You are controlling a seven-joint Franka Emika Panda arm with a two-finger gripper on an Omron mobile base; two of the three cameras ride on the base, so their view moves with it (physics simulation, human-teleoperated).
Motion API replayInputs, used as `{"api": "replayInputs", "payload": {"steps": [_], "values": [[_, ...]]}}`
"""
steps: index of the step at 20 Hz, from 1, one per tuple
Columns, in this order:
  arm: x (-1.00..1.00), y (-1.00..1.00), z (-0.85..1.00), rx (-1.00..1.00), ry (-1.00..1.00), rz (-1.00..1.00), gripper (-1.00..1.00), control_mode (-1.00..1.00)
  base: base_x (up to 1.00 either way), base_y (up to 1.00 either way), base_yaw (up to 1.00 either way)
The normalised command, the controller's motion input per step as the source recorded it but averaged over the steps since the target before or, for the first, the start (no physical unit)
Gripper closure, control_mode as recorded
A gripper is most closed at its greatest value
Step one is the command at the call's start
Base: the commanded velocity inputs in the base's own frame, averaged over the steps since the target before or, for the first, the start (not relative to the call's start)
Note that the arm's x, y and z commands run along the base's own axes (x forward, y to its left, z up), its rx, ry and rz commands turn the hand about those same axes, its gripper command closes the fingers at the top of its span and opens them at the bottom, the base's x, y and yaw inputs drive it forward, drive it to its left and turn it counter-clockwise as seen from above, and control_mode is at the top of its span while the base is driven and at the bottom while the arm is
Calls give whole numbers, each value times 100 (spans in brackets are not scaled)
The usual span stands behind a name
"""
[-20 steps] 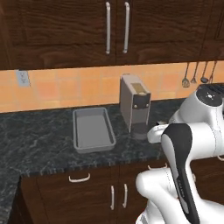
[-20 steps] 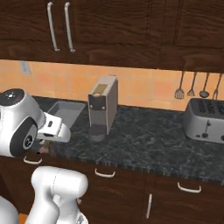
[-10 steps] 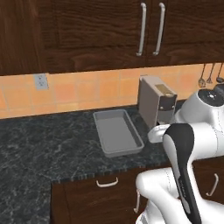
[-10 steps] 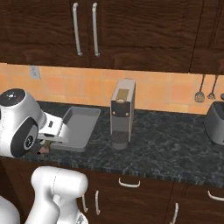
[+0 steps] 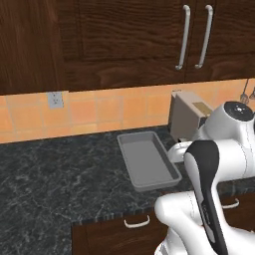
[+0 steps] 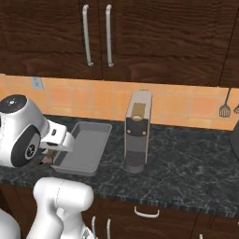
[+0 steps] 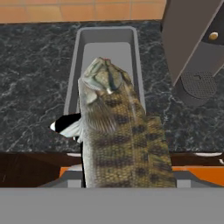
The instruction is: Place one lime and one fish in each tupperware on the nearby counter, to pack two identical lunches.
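fish [image 7: 116, 131]: brown-grey, mottled, pale head, clamped in the gripper [image 7: 124, 181]
tupperware [image 5: 149, 160]: light-grey tray by the coffee machine [image 6: 137, 130]
counter [image 5: 60, 174]: dark marbled stone, near edge

Coffee machine [image 6: 137, 133] stands just right of the tupperware [image 6: 81, 148]; left counter [image 5: 55, 174] free.

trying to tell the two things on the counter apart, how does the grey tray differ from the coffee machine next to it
The tray is low, flat and open-topped, light grey and empty; the coffee machine stands tall and narrow, brownish-grey with a dark round drip base. In the hand view, the tray lies partly behind the held fish; the coffee machine stands off to the side. Both rest on the dark counter.
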Motion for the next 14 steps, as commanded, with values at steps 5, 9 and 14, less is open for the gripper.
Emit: {"api": "replayInputs", "payload": {"steps": [5,9,14], "values": [[12,18,-20,0,0,0,100,-100,13,29,0],[49,35,-47,0,0,0,100,-100,0,0,0],[74,28,-52,0,0,0,100,-100,0,0,0]]}}
